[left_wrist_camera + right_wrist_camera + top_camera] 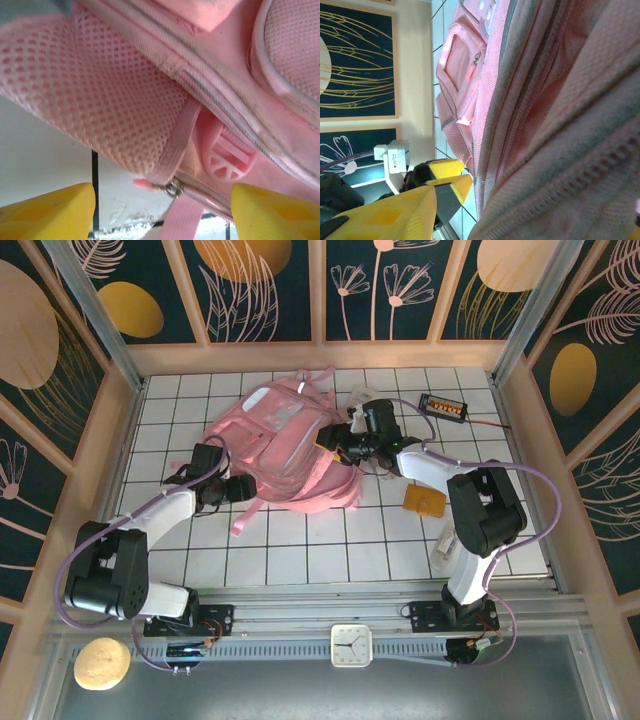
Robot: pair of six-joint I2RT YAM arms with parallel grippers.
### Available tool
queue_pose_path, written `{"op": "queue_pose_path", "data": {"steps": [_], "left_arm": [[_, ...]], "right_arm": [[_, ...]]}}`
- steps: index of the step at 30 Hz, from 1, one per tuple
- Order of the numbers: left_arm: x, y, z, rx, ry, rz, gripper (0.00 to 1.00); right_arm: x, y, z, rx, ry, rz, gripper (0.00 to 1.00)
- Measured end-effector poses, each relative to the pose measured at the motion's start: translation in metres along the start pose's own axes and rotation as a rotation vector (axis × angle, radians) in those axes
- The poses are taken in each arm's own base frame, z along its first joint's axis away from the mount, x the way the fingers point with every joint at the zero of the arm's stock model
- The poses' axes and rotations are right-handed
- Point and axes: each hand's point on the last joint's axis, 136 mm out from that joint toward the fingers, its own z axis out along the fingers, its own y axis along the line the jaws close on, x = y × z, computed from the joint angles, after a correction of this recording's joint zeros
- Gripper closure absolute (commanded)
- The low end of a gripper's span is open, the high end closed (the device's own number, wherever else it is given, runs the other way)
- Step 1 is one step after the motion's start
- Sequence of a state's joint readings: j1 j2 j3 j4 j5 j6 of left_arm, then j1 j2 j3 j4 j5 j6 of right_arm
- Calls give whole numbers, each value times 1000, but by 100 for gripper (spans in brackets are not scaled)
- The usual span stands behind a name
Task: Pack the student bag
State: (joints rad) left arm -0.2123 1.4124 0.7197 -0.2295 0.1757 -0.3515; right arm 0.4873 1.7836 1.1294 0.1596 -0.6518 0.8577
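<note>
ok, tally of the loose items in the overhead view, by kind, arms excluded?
student bag: 1
black box with orange display: 1
orange item: 1
pale items by the right arm, too small to identify: 2
white clock: 1
round tan item: 1
Total: 7

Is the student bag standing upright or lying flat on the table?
Lying flat: the student bag sprawls front pocket up on the table, straps trailing.
</note>
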Motion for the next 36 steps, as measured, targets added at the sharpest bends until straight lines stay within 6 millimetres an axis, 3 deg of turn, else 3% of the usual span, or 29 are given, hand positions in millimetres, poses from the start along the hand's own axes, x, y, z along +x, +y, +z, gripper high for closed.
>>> {"op": "queue_pose_path", "data": {"steps": [11, 14, 18, 25, 36], "left_arm": [[5, -11, 19, 186, 53, 64, 36], [6, -10, 22, 204, 61, 68, 46], [12, -9, 28, 223, 89, 77, 47], [15, -12, 27, 245, 100, 105, 53], [17, -15, 22, 262, 109, 105, 53]], "right_arm": [[-2, 2, -1, -2, 2, 4, 45], [-2, 2, -1, -3, 4, 8, 45], [-2, 1, 0, -1, 5, 13, 45], [-1, 0, 0, 0, 7, 22, 45], [-1, -3, 2, 3, 8, 29, 45]]}}
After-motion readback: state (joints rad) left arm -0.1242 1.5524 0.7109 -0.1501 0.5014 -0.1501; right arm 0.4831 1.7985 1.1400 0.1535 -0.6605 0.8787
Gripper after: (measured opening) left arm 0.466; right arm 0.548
